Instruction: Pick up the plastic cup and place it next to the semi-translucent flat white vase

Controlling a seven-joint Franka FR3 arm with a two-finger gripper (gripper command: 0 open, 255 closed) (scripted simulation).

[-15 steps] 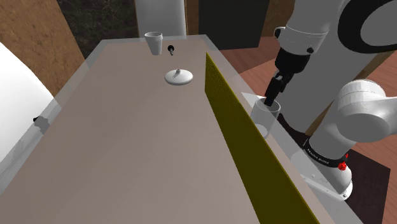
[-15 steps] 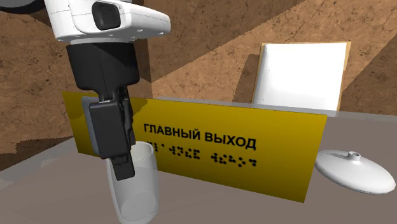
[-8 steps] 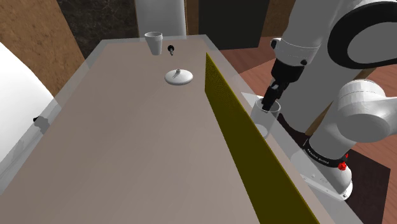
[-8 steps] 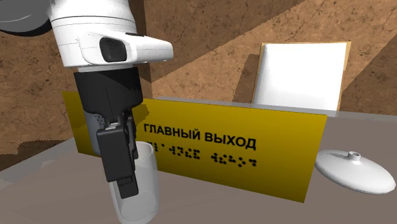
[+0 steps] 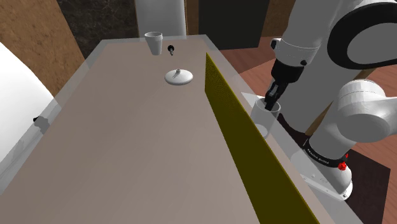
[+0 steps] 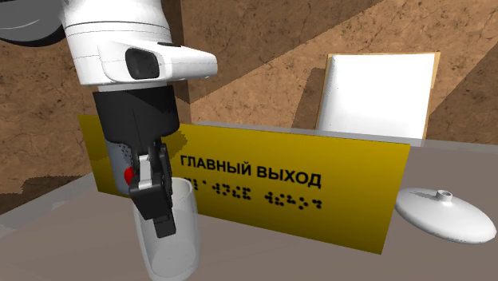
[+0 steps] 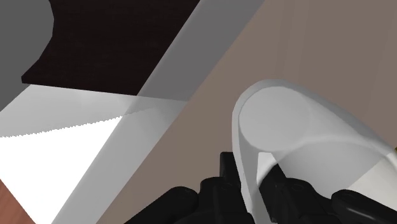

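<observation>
Tool (image 6: 164, 223) | clenched on clear cup (image 6: 172, 252) wall | cup just beside yellow sign (image 6: 319, 191)

indoor room, homelike: long pale counter (image 5: 140, 140), wood floor (image 5: 251, 63), brown walls (image 6: 263, 76), yellow cyrillic sign (image 6: 343, 209) on counter.

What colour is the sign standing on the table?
Yellow sign with black lettering, best in the second exterior view.

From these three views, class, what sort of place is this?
Probably a simulated room indoors, perhaps in a house: a wooden floor, brown walls, and a long table carrying a yellow sign reading ГЛАВНЫЙ ВЫХОД, beside the clear cup the gripper clasps.
</observation>
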